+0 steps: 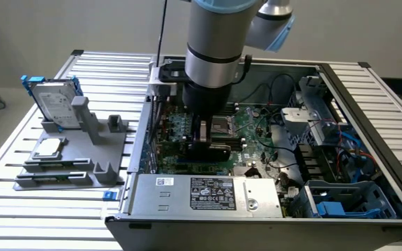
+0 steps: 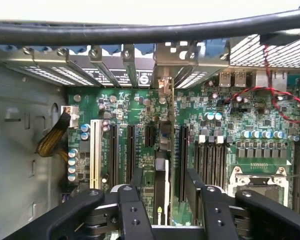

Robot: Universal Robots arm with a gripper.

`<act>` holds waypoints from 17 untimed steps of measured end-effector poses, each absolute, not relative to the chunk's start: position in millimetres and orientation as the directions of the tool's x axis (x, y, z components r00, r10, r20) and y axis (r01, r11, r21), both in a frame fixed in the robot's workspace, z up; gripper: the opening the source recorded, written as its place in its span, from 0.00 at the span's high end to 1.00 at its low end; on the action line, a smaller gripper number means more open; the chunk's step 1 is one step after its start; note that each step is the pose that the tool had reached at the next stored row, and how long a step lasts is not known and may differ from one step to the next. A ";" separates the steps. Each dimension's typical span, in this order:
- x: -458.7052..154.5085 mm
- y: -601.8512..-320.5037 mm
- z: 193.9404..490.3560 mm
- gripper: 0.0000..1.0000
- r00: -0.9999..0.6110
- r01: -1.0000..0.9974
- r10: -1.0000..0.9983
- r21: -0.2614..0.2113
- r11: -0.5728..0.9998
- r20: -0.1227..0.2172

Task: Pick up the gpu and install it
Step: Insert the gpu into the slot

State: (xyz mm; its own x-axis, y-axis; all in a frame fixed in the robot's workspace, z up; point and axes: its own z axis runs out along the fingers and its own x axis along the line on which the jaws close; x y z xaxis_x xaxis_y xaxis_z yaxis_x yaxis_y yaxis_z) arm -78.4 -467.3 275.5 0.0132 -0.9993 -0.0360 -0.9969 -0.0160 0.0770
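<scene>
In the wrist view the black two-fingered gripper (image 2: 165, 175) is nearest. Its fingers (image 2: 194, 182) stand apart and grasp nothing, with bare board showing between each finger and the card. Between them, seen edge-on, is the gpu (image 2: 160, 192), a thin rectangular card with a green board on one face and a black rounded shroud on the other. It stands upright on the green motherboard (image 2: 225, 125), apparently seated in a long black slot. Its long axis runs straight away from the fingers to its silvery metal bracket (image 2: 165, 87), which sits among the slotted covers at the case's rear wall. The card therefore lies directly under the open gripper, centred in the gap and parallel to the fingers. In the exterior view the grey, blue-jointed arm (image 1: 219, 47) comes straight down into the open metal computer case (image 1: 368, 104), wrist vertical, behind the large grey labelled power-supply box (image 1: 208, 194).
</scene>
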 end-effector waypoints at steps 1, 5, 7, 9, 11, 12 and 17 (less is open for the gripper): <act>-78.4 -467.3 280.0 0.53 0.013 -0.997 -0.999 0.078 -0.016 -0.036; -78.4 -467.3 297.5 0.53 0.013 -0.997 -0.999 0.080 -0.016 -0.036; -78.4 -467.3 303.2 0.53 0.013 -0.997 -0.999 0.081 -0.016 -0.036; -78.4 -467.3 303.3 0.62 0.013 -0.997 -0.999 0.081 -0.016 -0.036; -78.4 -467.3 303.7 0.68 0.013 -0.997 -0.999 0.081 -0.016 -0.036; -78.4 -467.3 303.9 0.74 0.013 -0.997 -0.999 0.081 -0.016 -0.036; -78.4 -467.4 304.6 0.89 0.013 -0.997 -0.999 0.081 -0.016 -0.036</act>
